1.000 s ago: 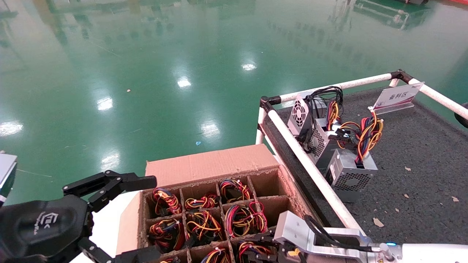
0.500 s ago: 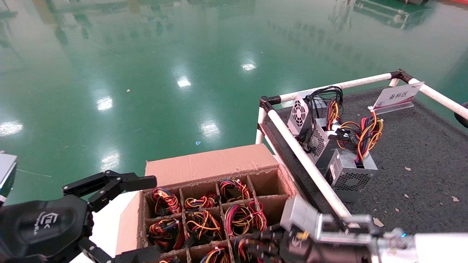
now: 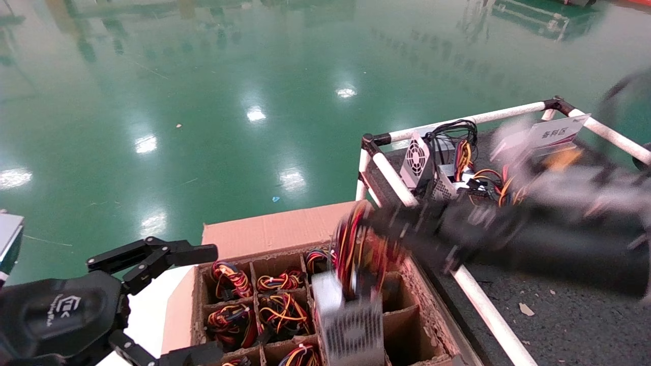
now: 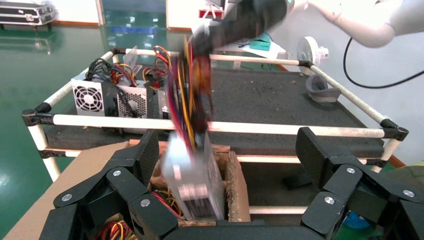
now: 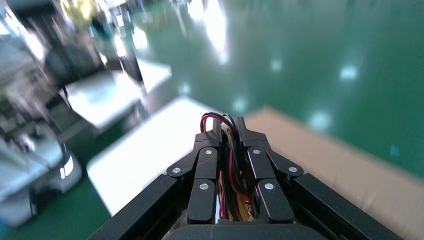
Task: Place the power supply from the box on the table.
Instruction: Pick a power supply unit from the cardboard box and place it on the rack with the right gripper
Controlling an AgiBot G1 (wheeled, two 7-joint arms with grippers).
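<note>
The power supply (image 3: pixel 351 325) hangs tilted above the box (image 3: pixel 274 231), its silver case just over an open cell on the table side. My right gripper (image 3: pixel 391 234) is shut on its looped red, yellow and black wire bundle (image 3: pixel 356 254), holding it from the side. In the right wrist view the wires (image 5: pixel 231 170) run between the closed fingers (image 5: pixel 207 165) of that gripper (image 5: pixel 227 125). In the left wrist view the power supply (image 4: pixel 192 180) dangles in front of the table (image 4: pixel 280 100). My left gripper (image 3: pixel 216 300) stays open at the box's left side, holding nothing.
Other power supplies stand at the table's far left corner, one with a round fan grille (image 3: pixel 417 155). A white pipe rail (image 3: pixel 488 315) edges the table beside the box. A small white sign (image 3: pixel 557 133) stands at the back. Several box cells hold wire bundles (image 3: pixel 279 310).
My right gripper has come up out of the box with the power supply hanging by its wires, swinging up toward the table. The left arm has not moved.
</note>
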